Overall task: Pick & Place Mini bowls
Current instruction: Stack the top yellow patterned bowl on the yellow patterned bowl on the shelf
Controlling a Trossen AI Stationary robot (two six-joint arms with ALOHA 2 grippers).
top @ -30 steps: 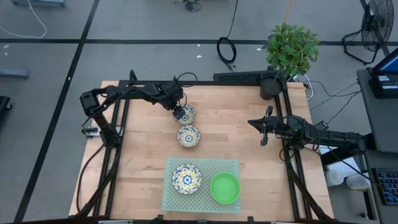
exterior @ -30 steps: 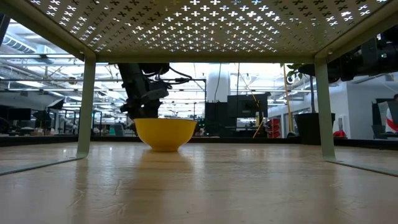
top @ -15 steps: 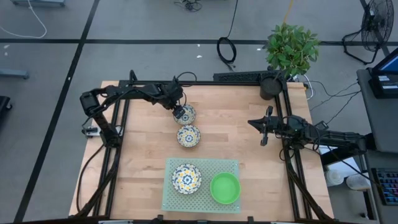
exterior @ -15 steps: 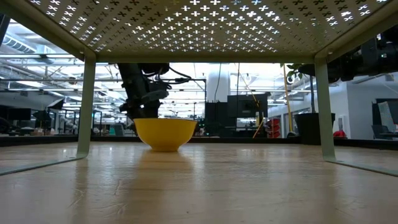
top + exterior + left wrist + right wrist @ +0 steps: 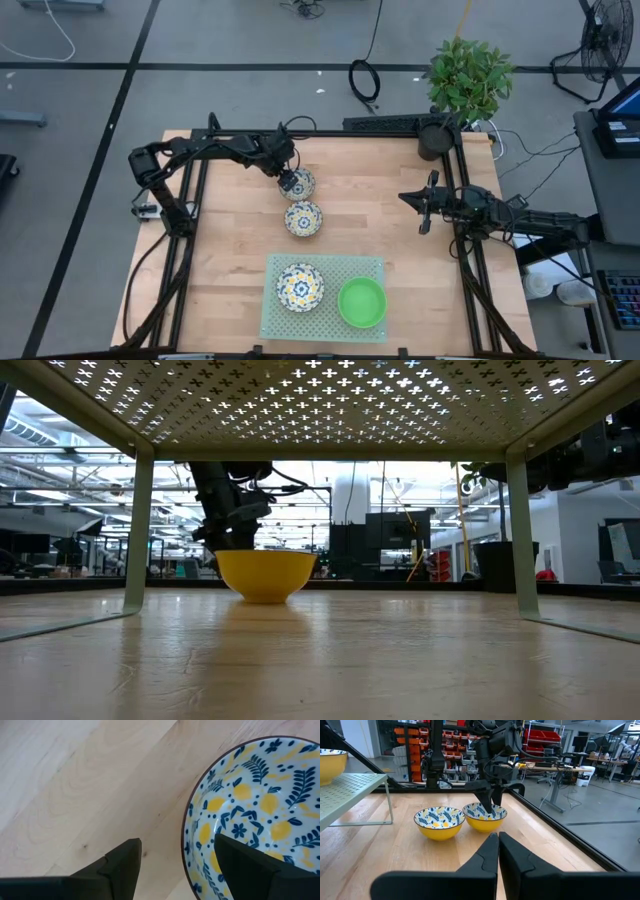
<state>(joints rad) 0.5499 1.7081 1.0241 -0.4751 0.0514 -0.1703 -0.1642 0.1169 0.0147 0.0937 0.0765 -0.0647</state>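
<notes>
Two bowls already sit on our raised green mat (image 5: 372, 263) at the near edge: one floral bowl (image 5: 300, 286), one green bowl (image 5: 362, 302). Further back, a second floral bowl (image 5: 303, 218) waits on the table (image 5: 230, 240). Behind it, our left gripper (image 5: 288, 184) is wide open, fingers straddling the rim of the far floral bowl (image 5: 301, 183), not clamped yet. We'd drop squarely over that wall before closing, then lift straight up to clear its neighbour. Our right gripper (image 5: 423, 212) rests shut and empty off to the right.
</notes>
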